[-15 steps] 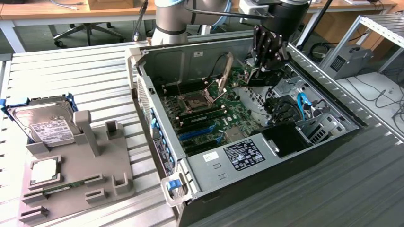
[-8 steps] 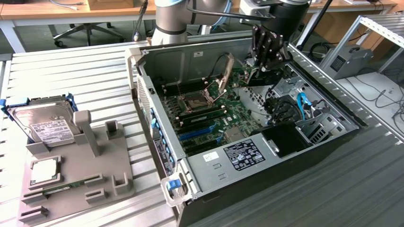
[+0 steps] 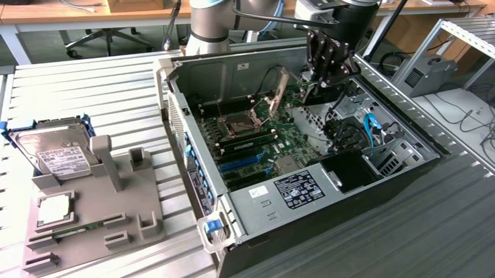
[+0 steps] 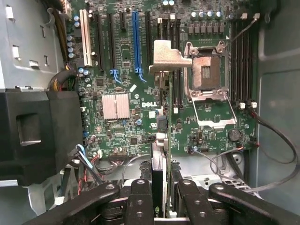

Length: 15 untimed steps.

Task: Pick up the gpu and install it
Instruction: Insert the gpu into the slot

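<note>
The gpu [image 4: 161, 129] is seen edge-on in the wrist view, a thin card with its silver metal end bracket [image 4: 166, 56] at the far end. My gripper [image 4: 160, 199] is shut on it, a black finger pressing each face. Behind the card lies the green motherboard [image 4: 122, 75] with its blue expansion slots [image 4: 136, 42]. In the exterior view my gripper [image 3: 323, 78] hangs over the far part of the open computer case [image 3: 309, 191], with the gpu [image 3: 319, 91] held upright just above the motherboard [image 3: 255, 139], apart from the slots.
An open processor socket [image 4: 206, 75] with its raised lid sits beside the card. A black shroud [image 4: 33, 131] and loose cables [image 4: 89, 161] fill one side of the case. On the exterior view's left, a grey holder [image 3: 93, 202] carries a silver hard drive [image 3: 54, 153].
</note>
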### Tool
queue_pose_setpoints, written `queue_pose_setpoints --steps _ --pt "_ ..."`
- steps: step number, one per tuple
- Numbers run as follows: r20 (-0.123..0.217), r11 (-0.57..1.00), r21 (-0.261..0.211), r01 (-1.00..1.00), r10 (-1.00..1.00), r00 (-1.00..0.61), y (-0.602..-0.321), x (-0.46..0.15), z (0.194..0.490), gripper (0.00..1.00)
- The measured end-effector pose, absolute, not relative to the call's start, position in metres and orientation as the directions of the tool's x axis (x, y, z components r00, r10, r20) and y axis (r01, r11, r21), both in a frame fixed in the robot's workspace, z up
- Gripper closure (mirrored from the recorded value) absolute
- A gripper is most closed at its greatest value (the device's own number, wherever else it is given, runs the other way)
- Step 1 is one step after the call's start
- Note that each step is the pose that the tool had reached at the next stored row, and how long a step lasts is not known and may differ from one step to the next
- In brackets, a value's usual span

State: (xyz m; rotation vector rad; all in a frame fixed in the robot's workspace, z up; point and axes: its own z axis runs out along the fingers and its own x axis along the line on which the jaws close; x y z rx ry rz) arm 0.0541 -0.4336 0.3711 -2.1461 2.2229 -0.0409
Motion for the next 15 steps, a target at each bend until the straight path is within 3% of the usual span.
queue_pose_setpoints --steps 8,11,15 --pt "-0.019 -0.039 -0.055 -0.998 -0.999 0.04 -0.4336 0.0541 0.3711 0.74" --pt "-0.044 -0.037 -0.056 -0.998 -0.998 0.04 -0.4337 0.0541 0.3711 0.74" --pt "-0.047 -0.042 -0.056 -0.998 -0.998 0.045 -0.4337 0.0541 0.3711 0.74"
